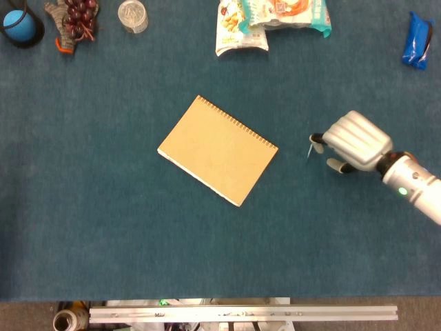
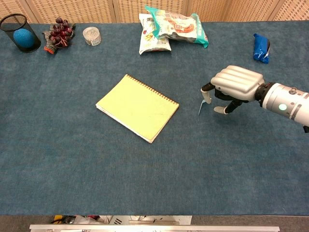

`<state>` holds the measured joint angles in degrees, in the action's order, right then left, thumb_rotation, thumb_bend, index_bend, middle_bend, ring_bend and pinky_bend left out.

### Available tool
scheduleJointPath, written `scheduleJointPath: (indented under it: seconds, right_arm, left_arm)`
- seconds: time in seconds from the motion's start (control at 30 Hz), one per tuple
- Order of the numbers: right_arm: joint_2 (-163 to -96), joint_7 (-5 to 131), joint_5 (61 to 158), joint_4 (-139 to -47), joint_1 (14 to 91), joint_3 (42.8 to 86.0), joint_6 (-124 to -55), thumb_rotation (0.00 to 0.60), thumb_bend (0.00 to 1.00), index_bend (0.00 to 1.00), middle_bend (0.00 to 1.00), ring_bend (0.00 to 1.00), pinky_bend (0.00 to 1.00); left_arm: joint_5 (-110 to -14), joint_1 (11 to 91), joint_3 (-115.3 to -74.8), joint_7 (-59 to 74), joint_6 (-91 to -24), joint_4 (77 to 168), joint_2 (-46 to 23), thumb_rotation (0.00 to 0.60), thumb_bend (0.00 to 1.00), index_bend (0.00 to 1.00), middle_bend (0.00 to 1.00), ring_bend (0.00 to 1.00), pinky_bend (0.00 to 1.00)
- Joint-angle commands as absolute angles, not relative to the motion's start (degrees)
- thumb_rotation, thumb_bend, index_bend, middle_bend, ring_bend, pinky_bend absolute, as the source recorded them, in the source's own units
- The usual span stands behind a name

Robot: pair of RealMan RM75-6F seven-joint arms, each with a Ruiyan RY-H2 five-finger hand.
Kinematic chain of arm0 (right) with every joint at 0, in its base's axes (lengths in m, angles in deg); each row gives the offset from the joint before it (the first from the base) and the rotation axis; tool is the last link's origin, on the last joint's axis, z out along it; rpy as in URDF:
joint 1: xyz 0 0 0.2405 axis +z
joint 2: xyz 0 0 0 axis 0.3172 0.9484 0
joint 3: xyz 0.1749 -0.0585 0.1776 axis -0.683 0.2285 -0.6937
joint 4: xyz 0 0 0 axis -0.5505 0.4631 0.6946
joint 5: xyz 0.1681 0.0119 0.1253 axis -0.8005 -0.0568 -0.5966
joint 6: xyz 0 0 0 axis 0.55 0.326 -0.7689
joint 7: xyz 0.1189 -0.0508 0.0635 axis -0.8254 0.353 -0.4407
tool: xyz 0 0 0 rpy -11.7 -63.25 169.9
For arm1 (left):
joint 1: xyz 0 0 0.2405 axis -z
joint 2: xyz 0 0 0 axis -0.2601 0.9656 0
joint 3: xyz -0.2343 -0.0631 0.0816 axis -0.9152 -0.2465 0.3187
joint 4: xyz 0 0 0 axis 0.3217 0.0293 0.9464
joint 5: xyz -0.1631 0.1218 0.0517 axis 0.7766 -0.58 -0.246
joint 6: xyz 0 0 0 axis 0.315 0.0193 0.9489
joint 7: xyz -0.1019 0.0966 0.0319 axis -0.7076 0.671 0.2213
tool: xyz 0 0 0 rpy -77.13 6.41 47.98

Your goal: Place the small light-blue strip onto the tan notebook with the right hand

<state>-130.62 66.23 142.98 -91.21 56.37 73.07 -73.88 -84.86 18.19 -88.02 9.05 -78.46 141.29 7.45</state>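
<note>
Right hand (image 2: 235,87) at centre-right, fingers curled down over the light-blue strip (image 2: 201,107); a fingertip (image 2: 207,95) sits at the strip's top end, can't tell if it's pinched. Strip lies on the blue cloth (image 2: 145,179), just right of the tan notebook (image 2: 137,107), not touching. Nothing between them. Far edge: snack bags (image 2: 170,29), blue packet (image 2: 261,48), clear jar (image 2: 91,36), grapes (image 2: 59,31), mesh cup with blue ball (image 2: 21,35). Print on bags unreadable.
</note>
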Motion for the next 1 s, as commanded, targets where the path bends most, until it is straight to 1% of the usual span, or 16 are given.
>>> scheduleJointPath:
  seconds: [0.03, 0.33, 0.67, 0.77, 1.0]
  right_arm:
    - [-133.28, 65.99, 142.51, -88.13, 57.95, 73.44, -72.68, 0.6, 0.26, 0.52, 0.97, 1.0, 1.0]
    - [-136.98, 65.01, 142.44, -84.23, 60.01, 73.76, -73.78, 0.6, 0.26, 0.52, 0.97, 1.0, 1.0]
    - [-138.42, 65.38, 140.94, -82.47, 61.71, 74.68, -71.89, 0.6, 0.26, 0.52, 0.97, 1.0, 1.0]
    - [-138.84, 65.38, 140.23, -81.99, 61.93, 74.72, -71.63, 0.6, 0.28, 0.53, 0.96, 1.0, 1.0]
    - [-139.84, 65.4, 138.95, -80.92, 62.52, 74.78, -71.17, 0.6, 0.35, 0.58, 0.97, 1.0, 1.0]
  left_arm:
    - [-84.72, 18.18, -88.12, 8.87, -78.41, 141.19, 7.41, 0.6, 0.31, 0.16, 0.21, 0.26, 0.17]
    - [-84.49, 17.96, -88.38, 7.97, -78.63, 140.67, 7.48, 0.6, 0.31, 0.15, 0.21, 0.26, 0.17]
    - [-84.24, 17.78, -88.51, 7.4, -78.61, 140.33, 7.48, 0.6, 0.31, 0.15, 0.21, 0.26, 0.17]
    - [-84.21, 17.74, -88.56, 7.29, -78.64, 140.21, 7.47, 0.6, 0.31, 0.15, 0.21, 0.26, 0.17]
    - [-84.13, 17.53, -88.65, 7.49, -78.93, 140.11, 7.34, 0.6, 0.31, 0.11, 0.2, 0.26, 0.17]
